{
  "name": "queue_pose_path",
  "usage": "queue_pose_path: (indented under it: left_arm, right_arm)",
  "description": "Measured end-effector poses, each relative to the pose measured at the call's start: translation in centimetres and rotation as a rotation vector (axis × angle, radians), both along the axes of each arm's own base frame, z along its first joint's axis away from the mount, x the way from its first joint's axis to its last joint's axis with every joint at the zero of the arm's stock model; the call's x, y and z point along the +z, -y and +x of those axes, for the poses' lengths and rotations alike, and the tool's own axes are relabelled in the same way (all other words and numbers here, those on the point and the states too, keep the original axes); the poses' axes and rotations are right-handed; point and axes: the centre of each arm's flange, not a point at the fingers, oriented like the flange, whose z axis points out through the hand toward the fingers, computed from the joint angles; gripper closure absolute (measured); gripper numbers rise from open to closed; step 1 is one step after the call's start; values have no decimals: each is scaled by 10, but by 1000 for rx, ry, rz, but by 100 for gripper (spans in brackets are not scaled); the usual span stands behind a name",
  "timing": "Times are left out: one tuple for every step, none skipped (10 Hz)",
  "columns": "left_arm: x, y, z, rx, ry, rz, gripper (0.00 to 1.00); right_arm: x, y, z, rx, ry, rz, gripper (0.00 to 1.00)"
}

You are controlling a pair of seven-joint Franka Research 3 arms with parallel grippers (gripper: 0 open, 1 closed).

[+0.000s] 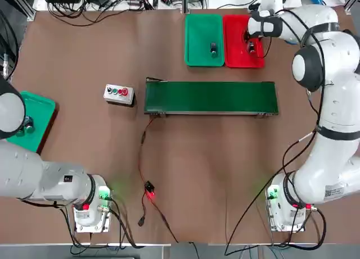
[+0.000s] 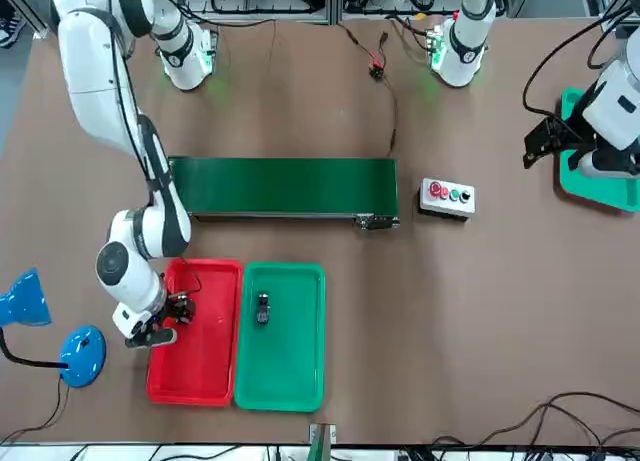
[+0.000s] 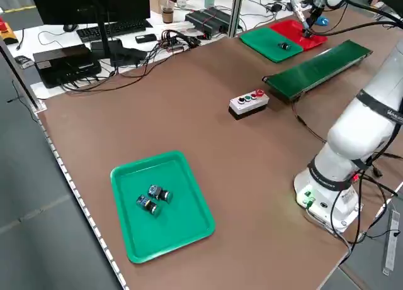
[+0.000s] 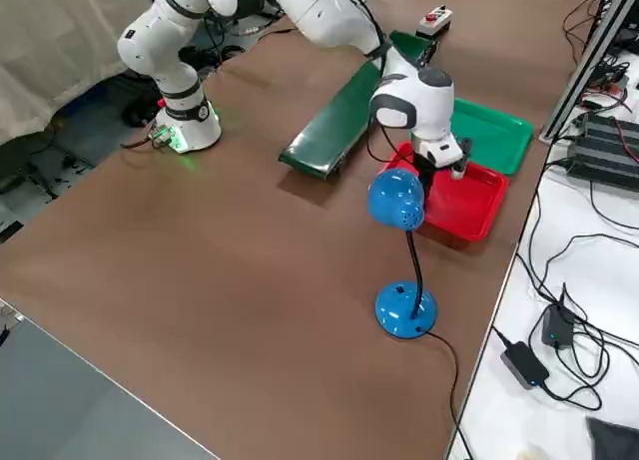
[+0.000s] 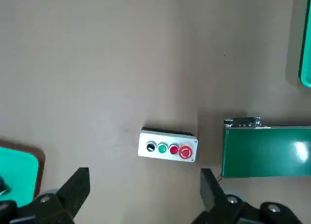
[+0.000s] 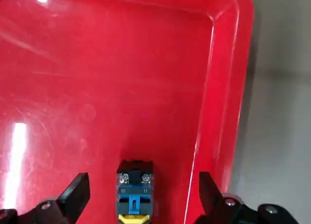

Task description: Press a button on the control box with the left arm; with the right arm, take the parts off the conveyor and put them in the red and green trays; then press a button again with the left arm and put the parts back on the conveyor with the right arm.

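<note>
Your right gripper (image 6: 141,197) stood wide open over the red tray (image 6: 97,63), its fingers either side of a small part (image 6: 134,190) but clear of it, holding nothing. That part, black and blue with a yellow end, lay on the tray floor near one wall. The green tray (image 1: 203,39) alongside held one dark part (image 1: 213,49). The conveyor (image 1: 211,97) lay bare. Your left gripper (image 5: 143,192) hung open, well back from the control box (image 5: 167,146).
</note>
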Motion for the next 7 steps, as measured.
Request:
queue_pose_path:
  left_arm:
    - [0, 0, 0, 0, 0, 0, 0]
    - [0, 0, 0, 0, 0, 0, 0]
    - [0, 0, 0, 0, -1, 0, 0]
    - [-1, -1, 0, 2, -2, 0, 0]
    - [-2, -2, 0, 4, -4, 0, 0]
    - [-3, -5, 0, 8, -6, 1, 0]
    - [-5, -7, 0, 13, -11, 1, 0]
  right_arm:
    - [-4, -1, -3, 2, -8, -1, 1]
    - [-7, -3, -5, 4, -15, -2, 5]
    - [-9, -4, -7, 7, -20, -3, 7]
    - [-10, -7, -7, 10, -22, -3, 15]
    - [-10, -8, -7, 12, -22, -3, 33]
    - [-10, -8, -7, 13, -22, -3, 51]
    - [-10, -8, -7, 13, -21, -3, 65]
